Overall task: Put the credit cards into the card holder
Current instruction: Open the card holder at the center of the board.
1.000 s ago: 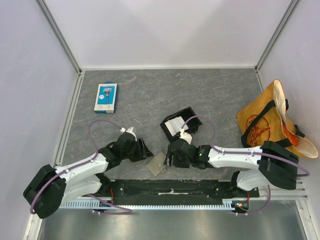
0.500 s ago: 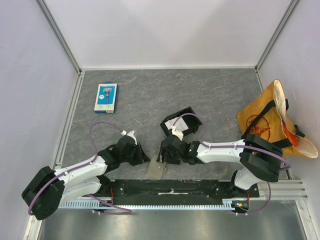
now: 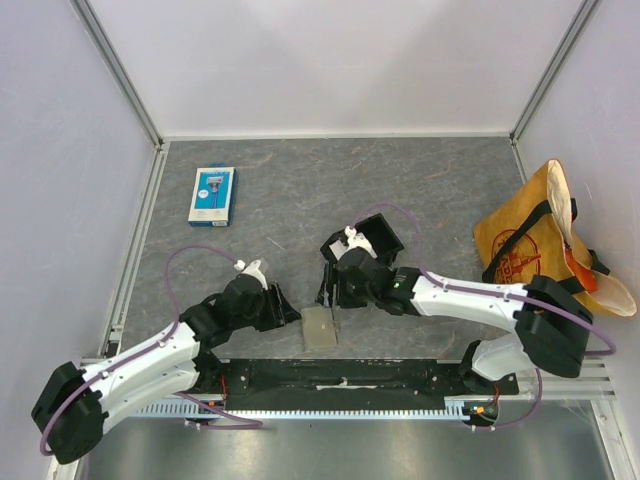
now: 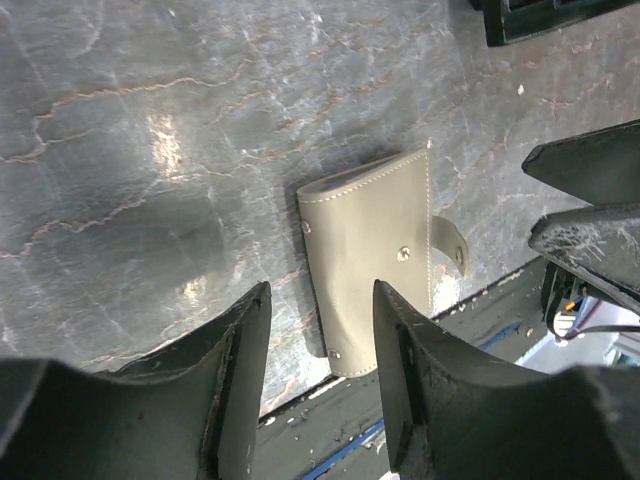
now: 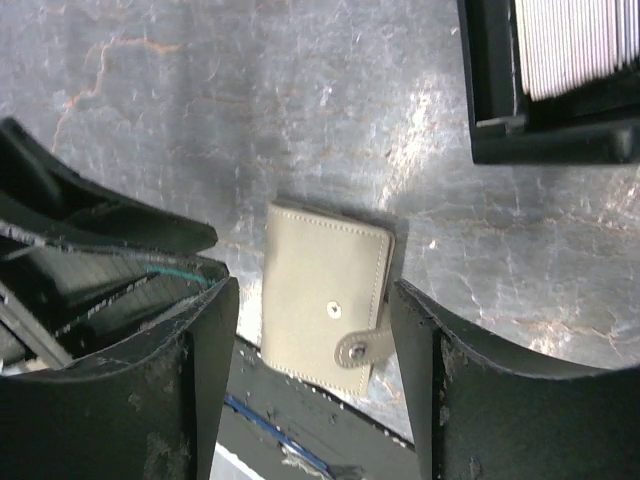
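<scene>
From above: closed card holder (image 3: 320,328) flat at 6 o'clock by the table's (image 3: 420,190) near edge; left gripper (image 3: 287,307) at its 9 o'clock, right gripper (image 3: 327,290) at its 12, black tray (image 3: 386,237) at its 1. Left wrist: jaws apart, empty, card holder beyond. Right wrist: jaws wide, gripping nothing, above card holder; credit cards (image 5: 575,45) in black tray at 2 o'clock.

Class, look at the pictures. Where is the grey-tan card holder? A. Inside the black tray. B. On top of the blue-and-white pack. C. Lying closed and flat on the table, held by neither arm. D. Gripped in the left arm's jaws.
C: the card holder lies closed on the table, and the left gripper and right gripper both have open jaws gripping nothing.
</scene>
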{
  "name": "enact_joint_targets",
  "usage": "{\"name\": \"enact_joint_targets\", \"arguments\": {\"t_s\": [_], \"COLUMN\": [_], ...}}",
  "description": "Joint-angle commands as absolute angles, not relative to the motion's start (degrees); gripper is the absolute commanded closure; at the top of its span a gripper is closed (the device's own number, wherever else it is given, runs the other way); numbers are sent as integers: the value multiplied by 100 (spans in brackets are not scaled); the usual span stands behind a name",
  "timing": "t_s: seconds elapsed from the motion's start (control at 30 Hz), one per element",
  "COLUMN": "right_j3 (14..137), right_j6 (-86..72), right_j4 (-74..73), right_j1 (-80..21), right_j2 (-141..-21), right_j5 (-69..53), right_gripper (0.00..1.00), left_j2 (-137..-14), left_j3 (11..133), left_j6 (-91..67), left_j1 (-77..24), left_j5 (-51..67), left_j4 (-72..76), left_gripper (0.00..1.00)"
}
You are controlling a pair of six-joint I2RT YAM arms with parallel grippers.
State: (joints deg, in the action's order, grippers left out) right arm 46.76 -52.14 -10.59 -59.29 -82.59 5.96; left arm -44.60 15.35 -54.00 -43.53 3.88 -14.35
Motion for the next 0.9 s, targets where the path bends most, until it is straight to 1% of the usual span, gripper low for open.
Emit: {"name": "enact_joint_targets", "arguments": {"t_s": [0.0, 0.13, 0.3, 0.57, 0.6, 0.67, 0.77, 0.83, 0.87], "right_j3": [4272, 4192, 4394, 4719, 4755, 4772, 4650, 4536, 4483], "right_j6": [-4931, -4834, -4764, -4711, -4702, -4728, -4755, -4790, -4799], "right_j4": [-1170, -1239, -1493, -1915, -1977, -2153, -2258, -2355, -2355], "right_j1": [-5924, -5933, -6020, -6363, -6372, -6372, -6372, -6372, -6372], "right_j2": [-7771, -7655, -7883, -8367, -8402, -8402, -8297, -8209, -8183], "right_j5": [194, 176, 201, 684, 781, 948, 1194, 1336, 1336], "right_gripper": [30, 30, 29, 30, 31, 39, 45, 48, 51], "left_j2": [-4464, -4833, -5501, -5739, -5722, -5730, -5818, -5880, -5889], "left_j3": [1661, 1608, 1775, 1837, 1828, 1811, 1828, 1854, 1854], "left_j6": [-5545, -5704, -5818, -5810, -5801, -5792, -5783, -5766, -5774], "left_j1": [-4403, -4719, -5141, -5256, -5265, -5265, -5273, -5273, -5282], "left_j5": [755, 677, 274, -149, -149, -158, -141, -132, -141], "left_j4": [-1363, -1047, -1002, -1380, -1397, -1397, -1389, -1389, -1389], "left_gripper": [48, 48, 48, 56, 57, 58, 60, 62, 62]}}
